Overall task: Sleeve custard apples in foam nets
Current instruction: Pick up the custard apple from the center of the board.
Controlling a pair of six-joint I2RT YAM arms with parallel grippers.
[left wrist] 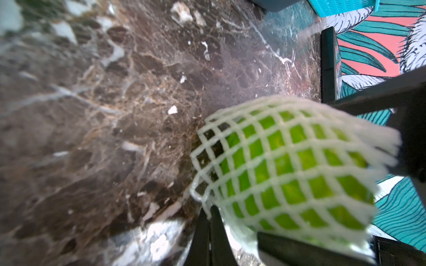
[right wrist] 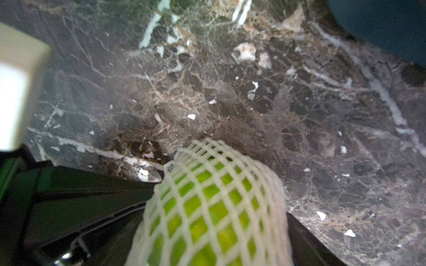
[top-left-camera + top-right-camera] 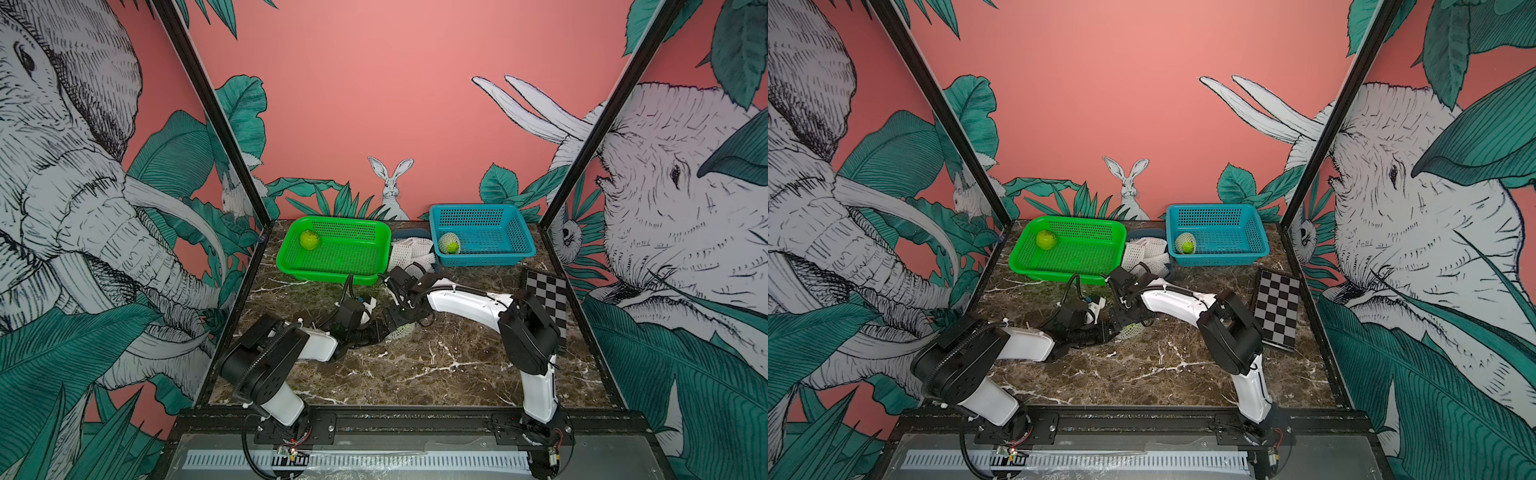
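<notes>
**Desk:** What sits at the centre?

**Photographer:** A lime-green custard apple (image 1: 288, 170) wrapped in a white foam net (image 1: 230, 129). It lies on the brown marble counter (image 3: 415, 365), between the two arms.

**Desk:** Who has hold of it?

**Photographer:** The left fingers (image 1: 208, 214) are clenched together on the net's rim. The right fingers (image 3: 408, 319) reach in from above and straddle the wrapped fruit. They are spread wide, with the mesh against them on both sides. Whether they are squeezing it cannot be told.

**Desk:** And around it?

**Photographer:** At the back of the counter, a green basket (image 3: 345, 249) holds one bare custard apple (image 3: 309, 240) in its far left corner. To the right, a blue basket (image 3: 490, 232) holds a netted custard apple (image 3: 450, 244) with a green end showing. Between the two baskets, a grey-blue tub (image 3: 411, 233) is stuffed with spare foam nets (image 3: 409, 251). A checkerboard (image 3: 546, 291) lies by the counter's right edge.
</notes>
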